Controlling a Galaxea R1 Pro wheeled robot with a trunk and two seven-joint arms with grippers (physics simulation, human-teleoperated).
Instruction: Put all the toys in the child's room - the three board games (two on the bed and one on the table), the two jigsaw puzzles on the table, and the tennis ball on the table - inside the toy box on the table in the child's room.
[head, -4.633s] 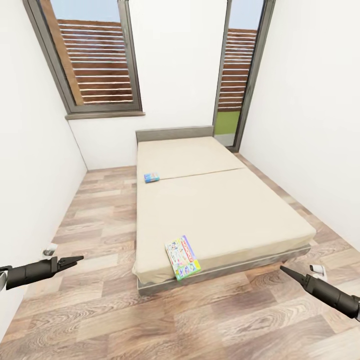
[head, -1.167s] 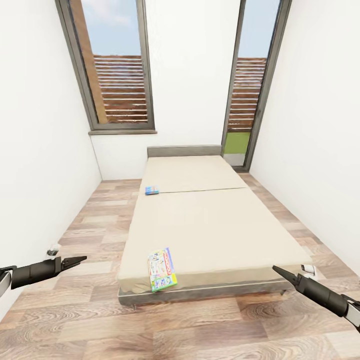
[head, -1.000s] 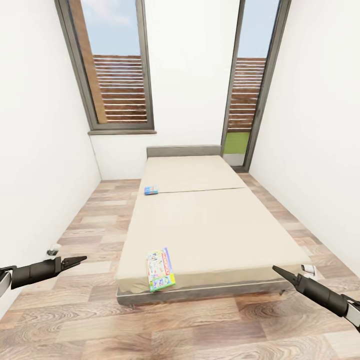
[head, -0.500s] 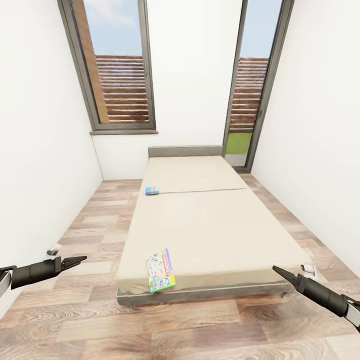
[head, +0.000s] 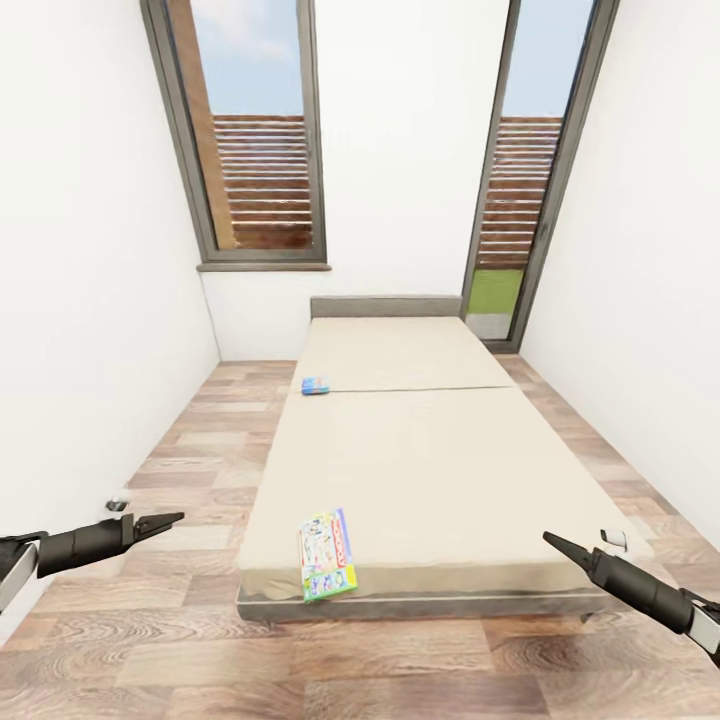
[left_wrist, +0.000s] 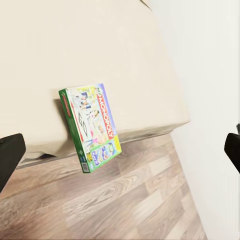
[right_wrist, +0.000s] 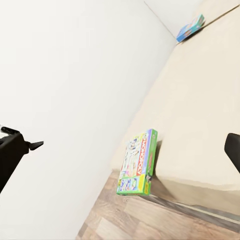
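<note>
Bed (head: 420, 470) fills the middle of the head view, a green and multicoloured board game (head: 327, 553) overhanging its near edge and a light blue one (head: 316, 385) lying farther back at its left side; left hand (head: 160, 521) and right hand (head: 560, 545) hover low, both pinched together. Left wrist view: that near game (left_wrist: 91, 128) at the mattress edge. Right wrist view: both games (right_wrist: 137, 162) (right_wrist: 190, 28).

The board game (left_wrist: 92, 126) lid reads "MONOPOLY".
</note>
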